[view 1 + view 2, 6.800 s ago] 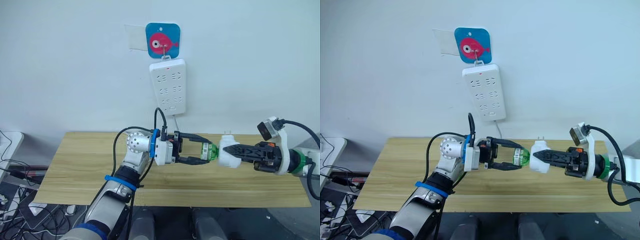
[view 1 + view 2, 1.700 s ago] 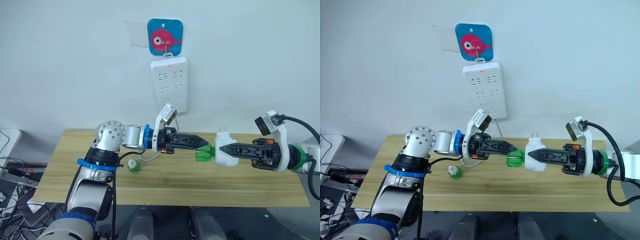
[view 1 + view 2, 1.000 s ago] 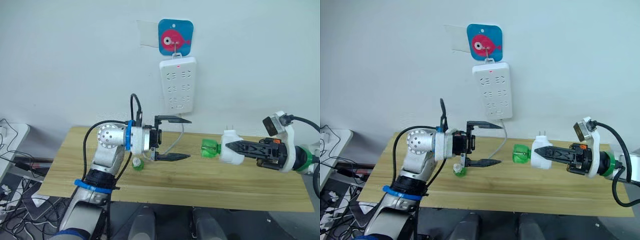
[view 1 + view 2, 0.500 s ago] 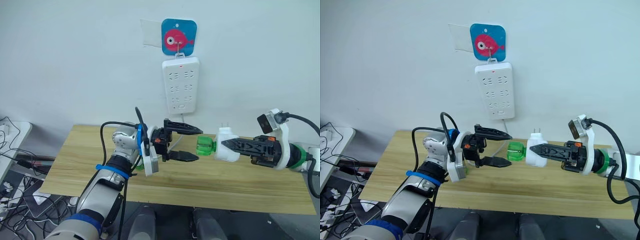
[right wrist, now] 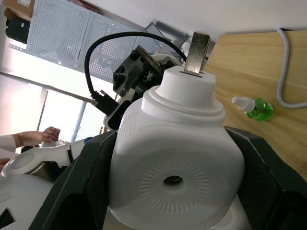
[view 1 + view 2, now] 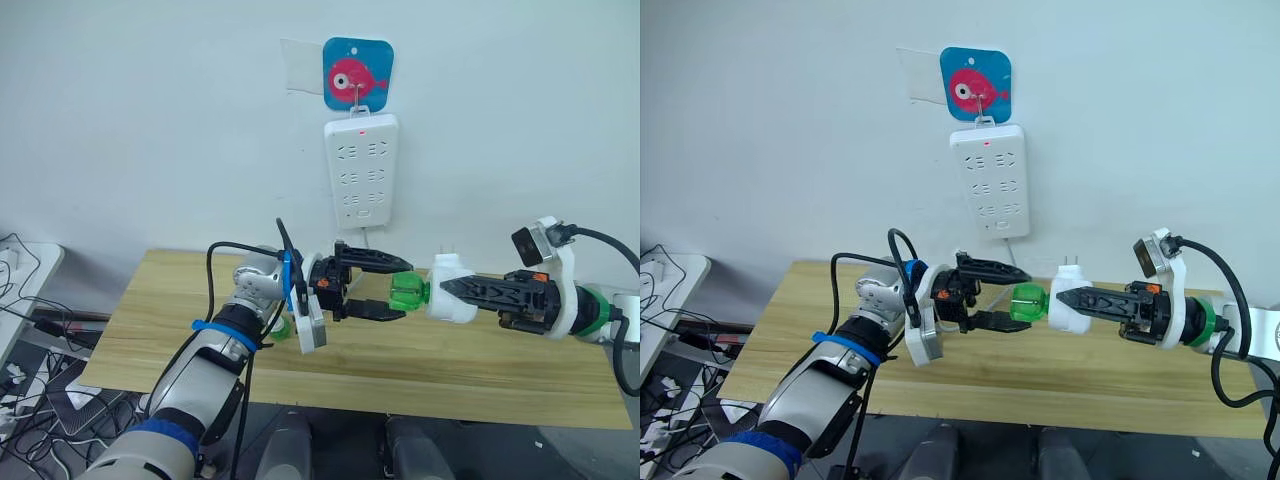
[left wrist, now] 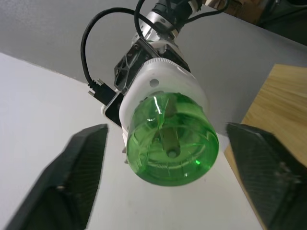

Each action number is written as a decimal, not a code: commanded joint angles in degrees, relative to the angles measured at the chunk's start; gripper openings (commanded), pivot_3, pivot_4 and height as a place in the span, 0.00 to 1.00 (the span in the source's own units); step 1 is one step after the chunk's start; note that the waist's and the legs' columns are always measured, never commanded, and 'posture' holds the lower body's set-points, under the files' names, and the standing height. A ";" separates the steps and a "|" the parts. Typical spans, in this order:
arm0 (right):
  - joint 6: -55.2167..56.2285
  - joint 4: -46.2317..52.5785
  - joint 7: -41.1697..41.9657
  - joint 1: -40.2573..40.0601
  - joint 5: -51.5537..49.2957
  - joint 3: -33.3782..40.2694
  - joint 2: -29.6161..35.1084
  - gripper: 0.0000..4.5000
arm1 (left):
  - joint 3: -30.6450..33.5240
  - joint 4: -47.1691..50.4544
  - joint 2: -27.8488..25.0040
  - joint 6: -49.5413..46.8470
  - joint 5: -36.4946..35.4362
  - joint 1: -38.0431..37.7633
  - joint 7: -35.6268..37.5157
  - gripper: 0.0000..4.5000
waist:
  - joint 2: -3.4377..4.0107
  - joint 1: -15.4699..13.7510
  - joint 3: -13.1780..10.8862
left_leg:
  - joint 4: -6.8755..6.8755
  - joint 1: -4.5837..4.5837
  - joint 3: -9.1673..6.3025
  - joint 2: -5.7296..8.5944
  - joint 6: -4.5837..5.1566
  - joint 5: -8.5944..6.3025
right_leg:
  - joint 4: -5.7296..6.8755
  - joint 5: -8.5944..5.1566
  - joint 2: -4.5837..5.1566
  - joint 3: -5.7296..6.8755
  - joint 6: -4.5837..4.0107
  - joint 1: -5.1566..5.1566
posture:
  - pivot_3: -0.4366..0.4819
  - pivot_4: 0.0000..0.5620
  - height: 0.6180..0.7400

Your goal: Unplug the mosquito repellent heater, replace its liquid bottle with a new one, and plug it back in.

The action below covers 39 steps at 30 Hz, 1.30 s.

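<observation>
Above the near part of the table (image 6: 150, 340), the left hand (image 6: 395, 293) reaches toward the right with its two black fingers spread, one above and one below the green bottle (image 6: 407, 292). In the left wrist view the fingers flank the bottle (image 7: 168, 143) with clear gaps on both sides, so the hand is released and grasps nothing.

The bottle sticks out sideways from the heater (image 6: 450, 290), its round base facing the left hand. The heater is held in the air over the table, clenched between the fingers of the right hand (image 6: 450, 288), which comes in from the right. Its two metal prongs (image 6: 445, 254) point upward. In the right wrist view the black fingers press both sides of the white heater (image 5: 175, 158), its round vent facing the camera.

A second bottle (image 5: 252, 106), small and green with a white cap, lies on the table beside a white cable (image 5: 288, 72), behind the left forearm.

Farther back, on the wall, a white power strip (image 6: 361, 170) hangs from a hook on a blue fish sticker (image 6: 357, 75).
</observation>
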State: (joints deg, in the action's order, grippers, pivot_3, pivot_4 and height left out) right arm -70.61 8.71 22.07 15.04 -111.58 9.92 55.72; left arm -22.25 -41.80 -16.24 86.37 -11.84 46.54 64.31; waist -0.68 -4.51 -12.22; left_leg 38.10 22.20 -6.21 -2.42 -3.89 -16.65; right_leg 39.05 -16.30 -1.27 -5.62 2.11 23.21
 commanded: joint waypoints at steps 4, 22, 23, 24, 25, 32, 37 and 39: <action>0.22 1.59 0.09 1.05 -1.42 0.63 -0.20 0.69 | -2.80 -1.18 -1.16 1.78 2.94 2.22 -6.43 0.50 | 0.00 0.04 0.00 | 0.00 0.00 0.00 0.00 0.00 0.00 | 0.00 0.00 0.00 0.00 0.00 0.00 | 0.63 0.32 1.00; -0.79 2.19 0.82 0.26 -1.42 0.90 6.30 0.69 | -5.21 38.40 -14.08 -115.38 -48.66 -3.87 -9.35 0.50 | 0.02 1.62 0.00 | 0.01 0.12 -0.29 -0.07 0.03 0.01 | 0.05 -0.02 -0.02 0.26 0.01 0.00 | 0.63 0.33 1.00; -1.00 2.83 1.07 0.22 -0.73 0.85 6.82 0.69 | -3.50 37.10 -13.75 -124.01 -53.27 -2.84 -12.41 0.50 | 0.01 1.75 -0.01 | 0.01 0.12 -0.29 -0.07 0.02 0.01 | 0.05 -0.02 -0.02 0.27 0.01 0.00 | 0.63 0.33 1.00; -1.14 3.40 1.26 0.24 -0.35 0.72 7.22 0.69 | -1.61 34.85 -13.40 -132.01 -57.75 -1.78 -14.40 0.50 | 0.01 1.86 -0.01 | 0.02 0.12 -0.29 -0.07 0.02 0.01 | 0.05 -0.02 -0.02 0.28 0.02 0.00 | 0.62 0.33 1.00; -1.24 3.90 1.45 0.35 -0.14 0.64 7.57 0.69 | 0.16 32.43 -13.07 -138.06 -60.52 -0.97 -15.86 0.50 | 0.01 1.93 -0.01 | 0.02 0.12 -0.31 -0.07 0.03 0.01 | 0.05 -0.02 -0.04 0.30 0.02 0.00 | 0.62 0.32 1.00; 0.13 4.87 1.51 1.23 -1.08 1.12 8.66 0.69 | 10.20 17.28 -11.42 -167.51 -71.24 2.05 -18.15 0.50 | 0.02 3.66 -0.03 | 0.00 0.10 -0.32 -0.04 0.02 0.02 | 0.05 -0.04 -0.10 0.31 0.02 0.03 | 0.60 0.34 1.00; 0.18 5.46 2.27 -0.53 -1.42 2.37 9.68 0.69 | 14.54 18.62 -10.00 -171.78 -67.71 0.91 -18.53 0.50 | 0.03 4.43 -0.03 | -0.03 0.07 -0.30 -0.05 -0.14 0.11 | 0.05 -0.05 -0.10 0.28 -0.01 0.03 | 0.60 0.33 1.00; 0.13 5.46 2.66 -1.76 -1.42 3.16 10.43 0.69 | 16.24 18.55 -9.30 -172.43 -66.20 0.81 -18.84 0.50 | 0.02 4.36 -0.03 | -0.01 0.10 -0.29 -0.03 -0.16 0.12 | 0.05 -0.05 -0.06 0.28 0.00 0.02 | 0.60 0.33 1.00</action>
State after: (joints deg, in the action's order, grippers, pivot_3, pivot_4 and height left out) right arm -70.55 13.16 23.61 13.59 -111.45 10.45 65.06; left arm -8.23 -24.81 -25.97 -85.13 -78.59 47.36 45.53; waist -0.66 -0.15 -12.25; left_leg 38.10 22.31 -6.49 -2.44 -4.07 -16.52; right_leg 39.09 -16.35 -1.31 -5.34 2.11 23.23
